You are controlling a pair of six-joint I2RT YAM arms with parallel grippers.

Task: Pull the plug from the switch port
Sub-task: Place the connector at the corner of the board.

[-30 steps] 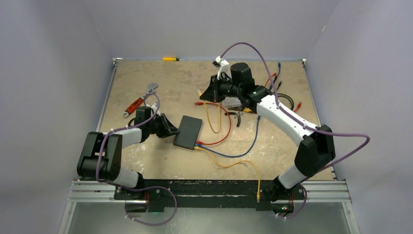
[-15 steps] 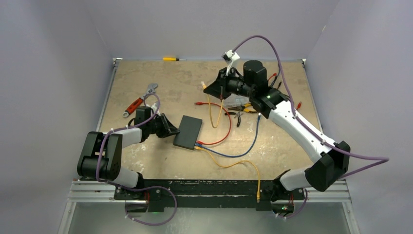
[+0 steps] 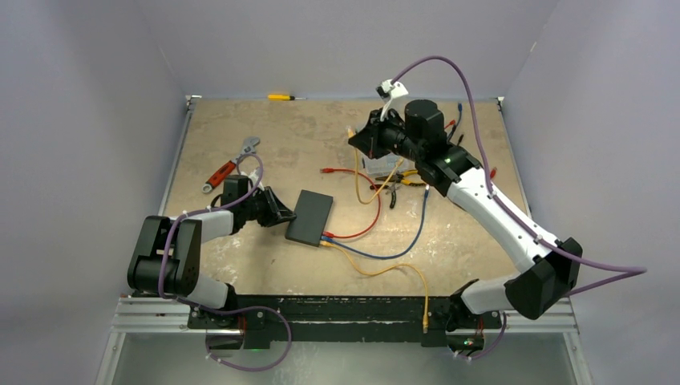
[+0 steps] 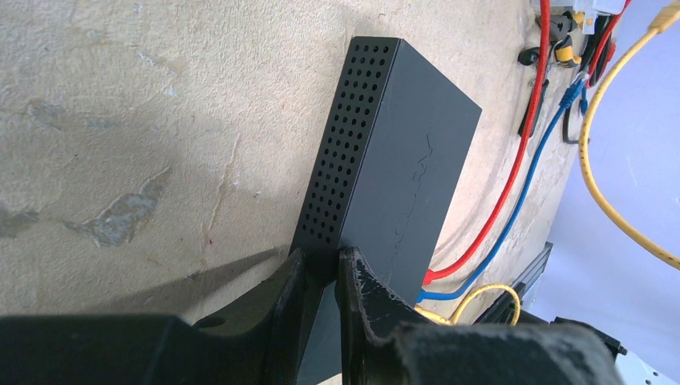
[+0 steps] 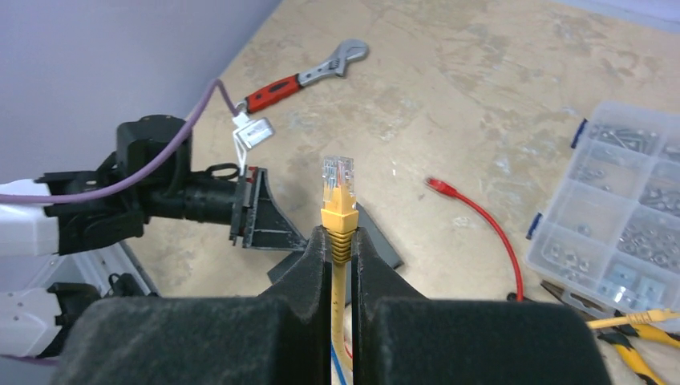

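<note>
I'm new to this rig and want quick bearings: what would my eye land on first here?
The right gripper, raised over the far side of the table, is shut on a yellow cable just below its clear plug, free of any port. Nearer the middle, the left gripper pinches the edge of the black switch, with a red cable and a blue cable plugged into its near end.

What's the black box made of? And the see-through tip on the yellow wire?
The black box looks like dull metal or hard plastic; I can't tell which. Its sides are flat and not shiny, and one has rows of small round holes. The tip of the yellow wire looks like clear hard plastic, because you can see through it.
</note>
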